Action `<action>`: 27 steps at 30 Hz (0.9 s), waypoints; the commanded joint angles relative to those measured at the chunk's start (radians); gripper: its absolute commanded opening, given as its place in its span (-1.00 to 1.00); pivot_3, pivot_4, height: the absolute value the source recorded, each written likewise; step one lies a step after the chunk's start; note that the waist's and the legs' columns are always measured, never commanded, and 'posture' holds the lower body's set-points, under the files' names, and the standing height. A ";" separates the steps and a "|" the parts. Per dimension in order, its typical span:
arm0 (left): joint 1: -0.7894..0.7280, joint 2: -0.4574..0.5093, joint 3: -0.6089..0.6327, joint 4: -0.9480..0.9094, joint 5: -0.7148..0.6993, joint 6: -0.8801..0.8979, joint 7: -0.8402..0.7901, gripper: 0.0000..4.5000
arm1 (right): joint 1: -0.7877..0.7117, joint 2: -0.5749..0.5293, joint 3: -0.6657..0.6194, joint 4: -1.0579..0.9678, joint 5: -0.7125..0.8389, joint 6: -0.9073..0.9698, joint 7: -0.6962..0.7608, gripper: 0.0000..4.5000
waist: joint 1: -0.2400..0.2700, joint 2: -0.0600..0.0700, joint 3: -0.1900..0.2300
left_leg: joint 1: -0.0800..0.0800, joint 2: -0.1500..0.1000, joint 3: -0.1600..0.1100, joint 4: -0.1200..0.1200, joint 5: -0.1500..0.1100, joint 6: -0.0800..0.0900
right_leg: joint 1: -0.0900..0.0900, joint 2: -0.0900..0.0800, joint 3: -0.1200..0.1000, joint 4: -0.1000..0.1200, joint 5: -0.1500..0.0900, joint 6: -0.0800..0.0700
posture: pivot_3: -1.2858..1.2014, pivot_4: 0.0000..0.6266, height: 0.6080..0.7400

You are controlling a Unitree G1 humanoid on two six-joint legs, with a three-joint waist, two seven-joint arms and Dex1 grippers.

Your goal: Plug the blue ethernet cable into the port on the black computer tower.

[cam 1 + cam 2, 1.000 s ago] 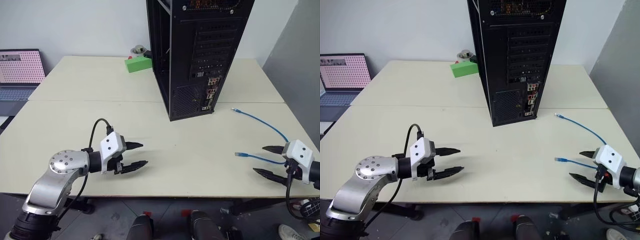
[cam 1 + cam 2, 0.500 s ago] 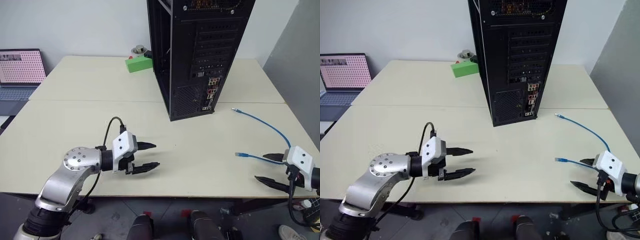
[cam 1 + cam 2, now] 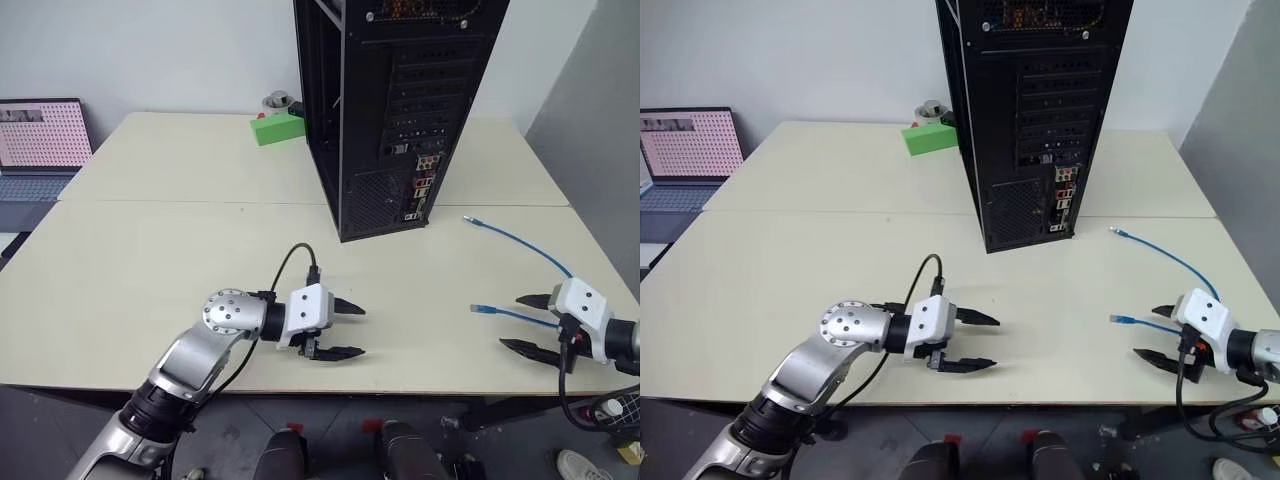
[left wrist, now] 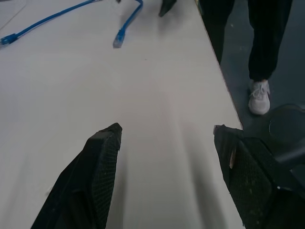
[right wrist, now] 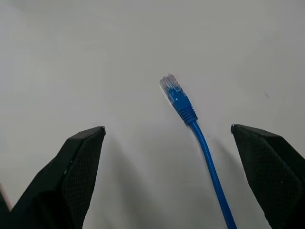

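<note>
The black computer tower (image 3: pixel 400 110) stands upright at the table's middle back, its rear panel facing me. The port is too small to single out within the rear connector cluster (image 3: pixel 421 188). The blue ethernet cable (image 3: pixel 528 244) lies on the table to the right. One plug (image 3: pixel 468 218) lies near the tower and the other plug (image 5: pixel 174 93) nearer the front edge. My right gripper (image 3: pixel 510 321) is open and level with that near plug, which lies just beyond its fingertips. My left gripper (image 3: pixel 360 332) is open and empty at the front middle, pointing right.
A laptop (image 3: pixel 40 140) sits at the far left edge. A green block (image 3: pixel 275 128) with a grey round piece behind it stands behind the tower on the left. A person's leg and white shoe (image 4: pixel 259 95) are beside the table's right end.
My left gripper has swept to the right along the table's front, from the left part to the middle, and stayed open. The right gripper has barely shifted.
</note>
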 commanded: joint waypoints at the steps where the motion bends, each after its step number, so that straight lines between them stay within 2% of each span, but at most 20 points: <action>1: 0.000 -0.011 -0.008 -0.014 0.017 -0.031 0.006 0.46 | -0.082 -0.004 0.025 0.105 -0.017 -0.005 0.009 1.00 | -0.001 0.000 0.000 | 0.000 0.000 0.000 0.000 0.000 0.000 | 0.000 0.000 0.000 0.000 0.000 0.000 | 0.03 -0.52 1.00; 4: 0.005 -0.019 -0.006 -0.019 0.021 -0.032 0.016 0.46 | -0.123 -0.014 0.060 0.181 -0.038 -0.028 0.030 1.00 | 0.000 0.000 0.000 | 0.000 0.000 0.000 0.000 0.000 0.000 | 0.000 0.000 0.000 0.000 0.003 0.005 | 0.03 -0.52 1.00; 12: 0.011 -0.036 0.008 -0.035 0.005 -0.013 0.024 0.46 | -0.169 -0.027 0.111 0.278 -0.075 -0.067 0.083 0.13 | -0.001 0.000 0.000 | 0.000 0.000 0.000 0.000 0.000 0.000 | 0.000 0.000 0.000 0.001 0.003 0.005 | 0.03 -0.52 1.00; 22: -0.010 -0.058 0.016 -0.043 -0.022 0.022 0.031 0.46 | -0.186 -0.022 0.138 0.275 -0.111 -0.130 0.094 -0.98 | -0.001 0.000 0.000 | 0.001 0.000 0.000 0.001 0.000 0.000 | 0.001 0.000 0.000 0.001 0.003 0.005 | 0.03 -0.52 1.00; 27: -0.018 -0.070 0.015 -0.035 -0.017 0.029 0.046 0.46 | -0.205 -0.007 0.158 0.176 -0.108 -0.109 0.090 -0.99 | -0.005 0.001 0.000 | 0.001 0.000 0.000 0.001 0.000 0.000 | 0.001 0.000 0.000 0.002 0.003 0.006 | 0.03 -0.52 1.00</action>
